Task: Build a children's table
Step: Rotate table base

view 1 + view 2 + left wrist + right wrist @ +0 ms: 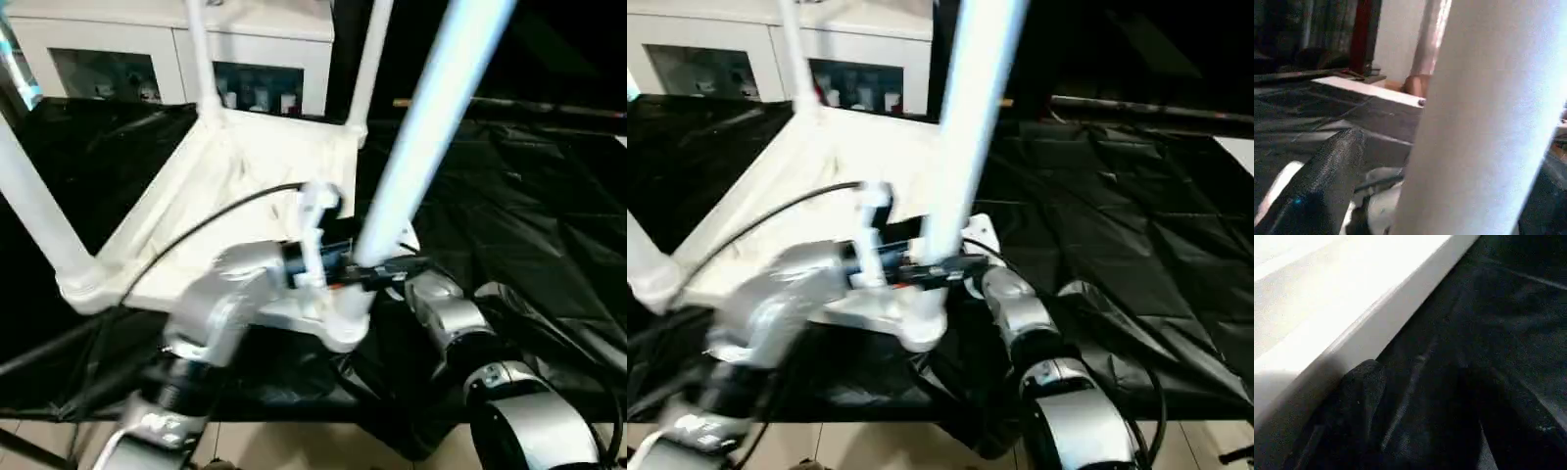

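The children's table lies upside down on black sheeting, its white underside (245, 166) facing up with its legs standing in the corner sockets. The near-right leg (431, 127) rises tall in front of me. My left gripper (364, 262) reaches across to this leg's base and stands open, with the leg (1484, 122) between its black fingers (1327, 181) and a gap on one side. My right gripper (407, 276) sits low beside the same corner, open. Its dark fingers (1364, 396) lie against the sheeting next to the tabletop's edge (1376, 328).
The black sheeting (519, 225) spreads in wrinkles to the right of the tabletop. A white cabinet with glass doors (147, 59) stands behind. A black cable (196, 230) runs from my left wrist over the tabletop. Pale floor (294, 446) shows below the near edge.
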Robot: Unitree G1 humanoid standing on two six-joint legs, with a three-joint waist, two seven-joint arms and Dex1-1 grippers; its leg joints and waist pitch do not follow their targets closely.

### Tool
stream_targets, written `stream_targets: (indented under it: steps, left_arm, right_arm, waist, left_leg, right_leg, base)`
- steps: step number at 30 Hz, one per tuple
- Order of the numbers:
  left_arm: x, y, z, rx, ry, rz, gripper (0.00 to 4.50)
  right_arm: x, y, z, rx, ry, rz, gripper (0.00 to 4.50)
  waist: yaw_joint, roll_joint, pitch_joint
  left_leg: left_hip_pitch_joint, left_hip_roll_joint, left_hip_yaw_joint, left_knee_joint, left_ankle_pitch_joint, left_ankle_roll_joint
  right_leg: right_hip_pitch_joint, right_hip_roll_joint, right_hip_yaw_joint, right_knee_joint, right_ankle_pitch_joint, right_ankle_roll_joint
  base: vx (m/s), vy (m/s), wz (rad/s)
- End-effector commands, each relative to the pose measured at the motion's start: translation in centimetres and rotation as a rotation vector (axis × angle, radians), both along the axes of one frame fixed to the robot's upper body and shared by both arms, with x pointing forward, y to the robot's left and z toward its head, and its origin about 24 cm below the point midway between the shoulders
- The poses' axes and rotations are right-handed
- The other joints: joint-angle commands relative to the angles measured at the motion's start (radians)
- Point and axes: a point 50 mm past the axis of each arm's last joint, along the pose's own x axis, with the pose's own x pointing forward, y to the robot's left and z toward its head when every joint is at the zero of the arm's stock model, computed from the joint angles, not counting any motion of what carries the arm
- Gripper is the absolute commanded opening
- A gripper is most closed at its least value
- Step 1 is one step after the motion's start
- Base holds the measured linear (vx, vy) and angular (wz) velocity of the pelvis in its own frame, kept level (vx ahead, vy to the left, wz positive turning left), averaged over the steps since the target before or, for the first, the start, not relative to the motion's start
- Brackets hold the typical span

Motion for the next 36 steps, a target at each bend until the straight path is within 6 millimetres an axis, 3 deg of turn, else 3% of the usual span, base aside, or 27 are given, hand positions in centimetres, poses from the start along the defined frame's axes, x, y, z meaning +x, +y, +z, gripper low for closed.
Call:
stream_targets:
  steps: [1,6,11,15,19,21,23,24,27,29,31,32,36]
  left_arm:
    - [-0.8,-2.6,0.8,-0.014,-0.035,-0.082,4.44]
    - [0.2,-2.9,0.4,0.019,-0.049,0.011,4.44]
    - [2.1,-1.0,-0.6,0.098,-0.097,0.162,4.44]
    - [2.6,1.0,-1.2,0.148,-0.098,0.207,4.44]
    - [2.4,2.7,-2.1,0.247,-0.125,0.255,4.44]
    - [1.6,3.4,-3.1,0.368,-0.083,0.171,4.44]
    - [0.8,4.1,-3.6,0.402,-0.076,0.135,4.44]
    - [0.3,4.5,-3.9,0.424,-0.080,0.123,4.44]
    - [-0.4,5.2,-4.7,0.482,-0.067,0.096,4.44]
    - [-0.6,5.8,-5.3,0.541,-0.073,0.088,4.09]
    - [-0.8,6.3,-5.8,0.565,-0.081,0.082,4.09]
    - [-0.8,6.4,-5.7,0.559,-0.074,0.075,4.09]
    - [-0.9,6.4,-5.8,0.585,-0.067,0.040,3.68]
  right_arm:
    - [-0.5,3.3,0.4,0.067,-0.014,0.159,3.12]
    - [0.0,2.7,0.8,0.043,-0.051,0.103,3.12]
    - [1.2,-0.3,1.7,0.039,-0.098,-0.096,3.12]
    - [1.7,-2.3,2.6,0.064,-0.126,-0.169,3.12]
    - [1.7,-4.6,3.1,0.062,-0.147,-0.191,3.12]
    - [1.5,-5.8,3.2,0.039,-0.150,-0.192,3.12]
    - [1.1,-7.1,3.3,0.007,-0.141,-0.173,3.12]
    - [0.6,-8.1,3.3,-0.028,-0.133,-0.138,3.12]
    - [-0.3,-9.0,3.7,-0.069,-0.129,-0.049,3.12]
    - [-1.2,-9.3,4.1,-0.083,-0.124,0.043,3.12]
    - [-3.0,-9.7,5.0,-0.095,-0.109,0.209,3.12]
    - [-3.7,-9.8,5.4,-0.100,-0.103,0.267,3.12]
    - [-5.4,-10.6,6.3,-0.128,-0.058,0.392,3.12]
  waist:
    - [0.008,0.012,-0.071]
    - [-0.001,0.014,-0.070]
    - [-0.003,0.014,-0.069]
    - [0.012,0.021,-0.070]
    - [0.016,0.017,-0.068]
    - [0.019,0.015,-0.069]
    - [0.018,0.014,-0.067]
    - [0.022,0.014,-0.067]
    - [0.030,0.015,-0.069]
    - [0.035,0.015,-0.066]
    - [0.044,0.013,-0.062]
    - [0.045,0.017,-0.062]
    - [0.047,0.016,-0.058]
  left_leg:
    - [0.010,-0.013,0.014,-0.065,-0.271,-0.023]
    - [0.010,-0.011,0.013,-0.065,-0.275,-0.008]
    - [0.014,-0.012,0.012,-0.065,-0.303,-0.010]
    - [0.019,-0.009,0.014,-0.064,-0.281,-0.012]
    - [0.016,-0.010,0.015,-0.065,-0.287,-0.013]
    - [0.017,-0.009,0.014,-0.066,-0.289,-0.017]
    - [0.017,-0.010,0.015,-0.066,-0.279,-0.014]
    - [0.014,-0.009,0.013,-0.066,-0.264,-0.013]
    - [0.017,-0.010,0.016,-0.064,-0.243,-0.004]
    - [0.016,-0.010,0.018,-0.066,-0.255,-0.002]
    - [0.016,-0.007,0.015,-0.070,-0.276,0.004]
    - [0.016,-0.007,0.014,-0.069,-0.280,0.004]
    - [0.015,-0.007,0.012,-0.074,-0.327,0.000]
  right_leg:
    - [0.053,-0.025,0.020,-0.070,-0.104,-0.214]
    - [0.052,-0.025,0.019,-0.075,-0.111,-0.228]
    - [0.048,-0.025,0.019,-0.079,-0.170,-0.213]
    - [0.045,-0.023,0.019,-0.072,-0.113,-0.220]
    - [0.047,-0.025,0.019,-0.073,-0.132,-0.209]
    - [0.047,-0.026,0.018,-0.073,-0.155,-0.199]
    - [0.044,-0.025,0.019,-0.074,-0.163,-0.195]
    - [0.049,-0.023,0.018,-0.072,-0.144,-0.194]
    - [0.047,-0.018,0.018,-0.072,-0.104,-0.200]
    - [0.044,-0.021,0.019,-0.075,-0.131,-0.199]
    - [0.047,-0.022,0.021,-0.083,-0.164,-0.173]
    - [0.048,-0.022,0.021,-0.082,-0.169,-0.169]
    - [0.044,-0.025,0.021,-0.092,-0.250,-0.161]
  base:
    - [0.000,0.000,0.00]
    - [0.000,0.000,0.00]
    - [0.000,0.000,0.00]
    - [0.000,0.000,0.00]
    - [0.000,0.000,0.00]
    - [0.000,0.000,0.00]
    - [0.000,0.000,0.00]
    - [0.000,0.000,0.00]
    - [0.000,0.000,0.00]
    - [0.000,0.000,0.00]
    - [0.000,0.000,0.00]
    - [0.000,0.000,0.00]
    - [0.000,0.000,0.00]
